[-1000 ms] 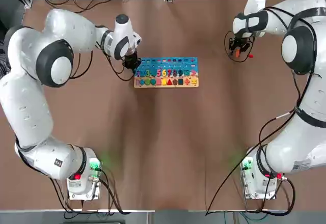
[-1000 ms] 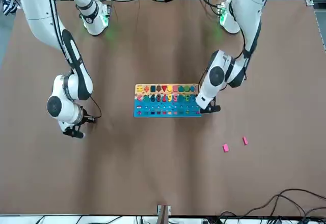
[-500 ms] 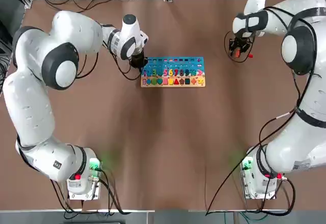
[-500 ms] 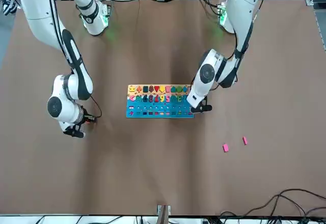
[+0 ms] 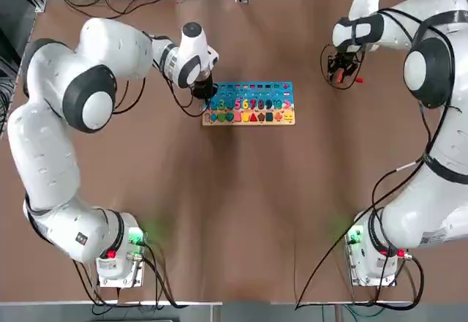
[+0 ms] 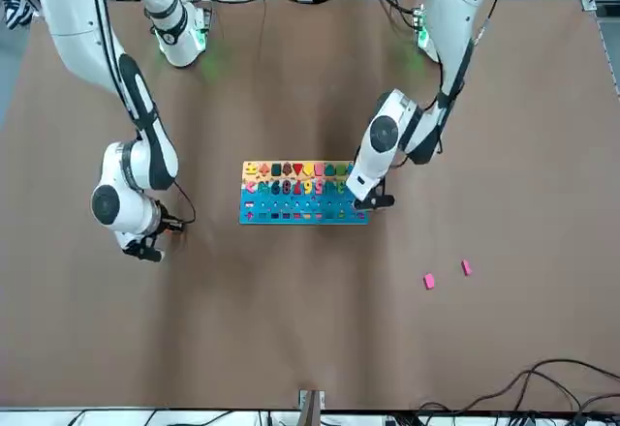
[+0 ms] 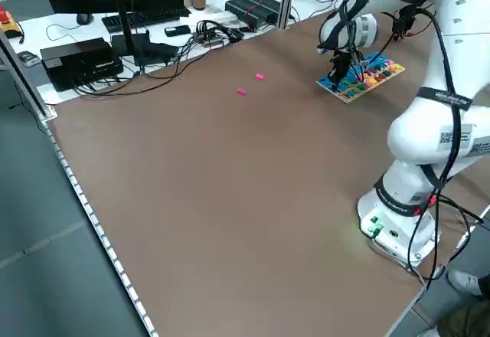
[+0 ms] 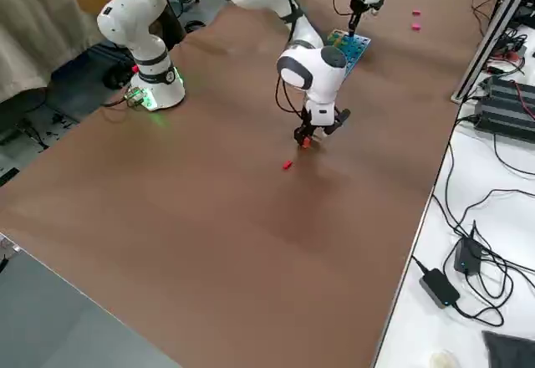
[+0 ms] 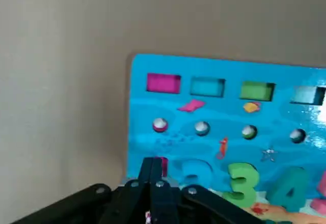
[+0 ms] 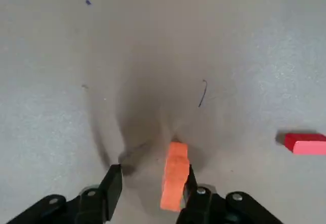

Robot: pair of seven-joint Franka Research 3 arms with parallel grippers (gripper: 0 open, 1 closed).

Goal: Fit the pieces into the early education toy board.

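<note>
The early education toy board (image 5: 248, 104) lies flat mid-table, blue with coloured numbers and a tan shape strip; it shows too in the front view (image 6: 303, 194). My left gripper (image 5: 206, 94) is shut, tips down at the board's left end (image 9: 229, 132). Far right, my right gripper (image 5: 342, 75) stands open over an orange piece (image 10: 174, 183), which rests against one finger with a gap to the other finger (image 10: 114, 180). A red piece (image 10: 305, 143) lies just beside it. Two pink pieces (image 6: 429, 281) (image 6: 466, 267) lie beyond the board on the robot's left.
Cables, a monitor and black boxes (image 7: 84, 57) line the bench past the table's far edge. Brown tabletop (image 5: 241, 212) stretches between the board and both arm bases (image 5: 117, 260) (image 5: 373, 256).
The left gripper, shut, has moved to the robot's right and the board has slid that way with it. The right gripper and orange piece have stayed put.
</note>
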